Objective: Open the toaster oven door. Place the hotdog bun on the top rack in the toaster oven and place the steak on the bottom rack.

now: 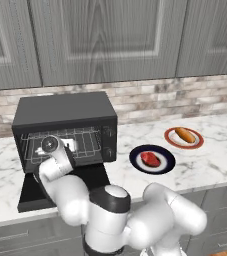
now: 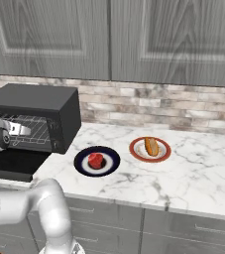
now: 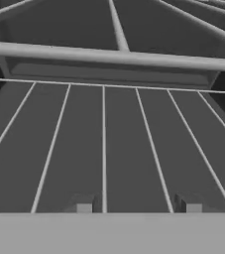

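Toaster oven at left on the desk; toaster oven door down flat. Tool at the oven mouth over a wire rack, fingertips apart, holding nothing. Steak on the dark plate lies to the tool's right. Farther right, hotdog bun on the red plate, long axis slanting.

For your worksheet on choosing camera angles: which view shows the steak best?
The right base view: the steak sits near mid-picture on its dark plate, unobstructed. The left base view shows it too, a little smaller, right of the toaster oven. The hand view looks along wire rack bars instead.
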Available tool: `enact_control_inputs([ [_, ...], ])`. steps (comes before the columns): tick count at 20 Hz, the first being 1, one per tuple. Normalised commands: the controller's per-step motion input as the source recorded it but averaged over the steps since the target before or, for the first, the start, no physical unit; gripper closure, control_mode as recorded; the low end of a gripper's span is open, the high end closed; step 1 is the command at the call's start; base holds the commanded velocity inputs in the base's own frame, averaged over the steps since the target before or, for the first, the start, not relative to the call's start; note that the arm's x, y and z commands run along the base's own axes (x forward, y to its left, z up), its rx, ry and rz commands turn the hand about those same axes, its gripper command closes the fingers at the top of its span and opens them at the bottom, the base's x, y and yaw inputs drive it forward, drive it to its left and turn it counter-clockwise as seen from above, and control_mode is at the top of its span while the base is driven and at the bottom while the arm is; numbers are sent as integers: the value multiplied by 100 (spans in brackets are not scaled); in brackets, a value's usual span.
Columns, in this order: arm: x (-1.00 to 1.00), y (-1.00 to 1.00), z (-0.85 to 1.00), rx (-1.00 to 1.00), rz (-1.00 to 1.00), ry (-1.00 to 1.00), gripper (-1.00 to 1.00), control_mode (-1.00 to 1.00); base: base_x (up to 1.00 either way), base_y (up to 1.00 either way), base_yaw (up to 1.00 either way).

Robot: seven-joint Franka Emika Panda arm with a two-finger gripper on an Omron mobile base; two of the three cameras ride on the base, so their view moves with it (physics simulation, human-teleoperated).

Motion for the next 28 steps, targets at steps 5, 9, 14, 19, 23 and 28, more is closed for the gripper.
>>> enact_control_inputs([
  [5,-80,27,-67,0,0,21,-100,-100,0,0,0],
  [9,-81,27,-62,0,0,26,-100,-100,0,0,0],
  [14,-83,25,-70,0,0,22,-100,-100,0,0,0],
  [19,-83,16,-75,0,0,23,-100,-100,0,0,0],
  [23,-71,8,-78,0,0,19,-100,-100,0,0,0],
  [28,-35,-8,17,12,0,0,-100,-100,0,0,0],
])
